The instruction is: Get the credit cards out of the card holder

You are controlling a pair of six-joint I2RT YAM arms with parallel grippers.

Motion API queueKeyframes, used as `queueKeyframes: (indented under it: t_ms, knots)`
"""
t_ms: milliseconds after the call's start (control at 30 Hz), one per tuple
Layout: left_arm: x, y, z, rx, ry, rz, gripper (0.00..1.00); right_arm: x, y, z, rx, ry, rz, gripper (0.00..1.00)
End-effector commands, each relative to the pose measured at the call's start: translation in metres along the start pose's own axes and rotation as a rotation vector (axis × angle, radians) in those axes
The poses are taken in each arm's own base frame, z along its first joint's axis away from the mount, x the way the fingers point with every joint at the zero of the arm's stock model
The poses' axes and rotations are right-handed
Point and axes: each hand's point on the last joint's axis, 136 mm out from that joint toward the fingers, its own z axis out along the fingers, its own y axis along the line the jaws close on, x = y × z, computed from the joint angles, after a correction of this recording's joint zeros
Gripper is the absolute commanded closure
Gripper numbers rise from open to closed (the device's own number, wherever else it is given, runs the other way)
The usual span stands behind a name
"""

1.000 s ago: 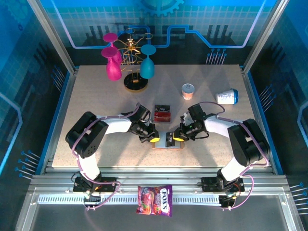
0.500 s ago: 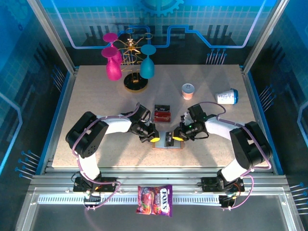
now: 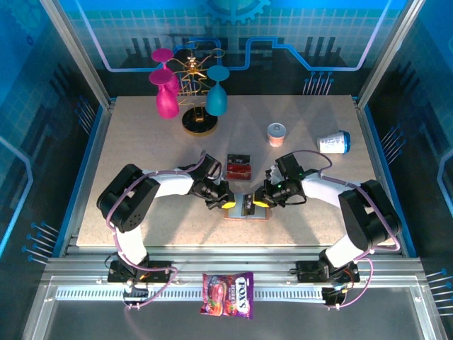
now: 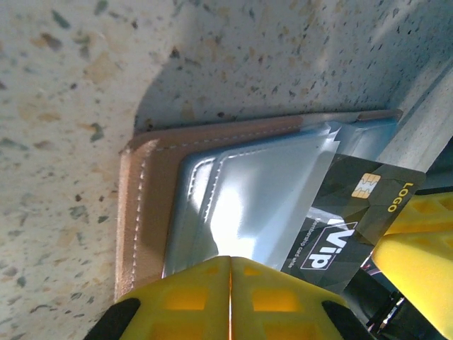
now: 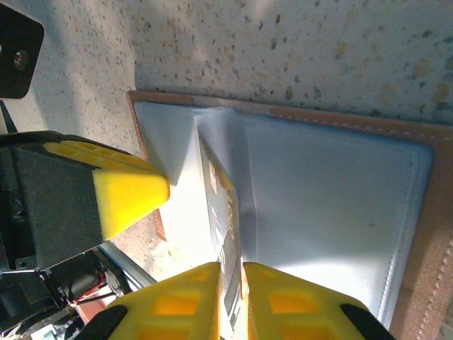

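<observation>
While the left gripper (image 4: 230, 273) stays shut atop the card holder (image 4: 141, 205), the right gripper (image 5: 242, 276) has a credit card (image 4: 347, 219) loose between its parted pads. Nothing has shifted.

1. The card holder (image 4: 138, 212) under the left gripper (image 4: 230, 268) has a tan, leather-like outside. It is matt and finely grained, with a stitched seam along the edge.
2. Its inner pockets are a smooth grey-blue material with a soft sheen.
3. The credit card (image 4: 354, 216) loose between the pads of the right gripper (image 5: 242, 273) is dark, glossy plastic with a metallic gold chip.
4. Both grippers' pads look like matt yellow plastic.
5. The table (image 4: 64, 78) beyond the left fingers is speckled, stone-like and matt.
</observation>
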Motion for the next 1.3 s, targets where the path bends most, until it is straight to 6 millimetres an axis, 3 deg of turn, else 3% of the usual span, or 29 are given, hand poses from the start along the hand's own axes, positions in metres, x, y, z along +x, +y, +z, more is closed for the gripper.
queueKeyframes:
  t_ms: [0,433,800,1167,1267]
  knots:
    - [0.007,0.006,0.005,-0.003,0.037,-0.001,0.91,0.009,0.004,0.0,-0.01,0.012,0.003,0.82]
    - [0.006,0.006,0.004,-0.001,0.033,-0.002,0.91,0.013,0.008,0.002,-0.008,0.005,0.0,0.85]
    - [0.006,0.005,0.002,-0.001,0.029,-0.001,0.91,0.014,0.009,-0.008,0.027,-0.005,-0.031,0.9]
    - [0.004,-0.011,-0.011,0.017,0.008,0.025,0.86,0.014,0.007,-0.034,0.164,0.005,-0.151,0.92]
    - [0.003,-0.017,-0.016,0.027,-0.001,0.033,0.85,0.009,0.016,-0.044,0.193,0.014,-0.235,0.93]
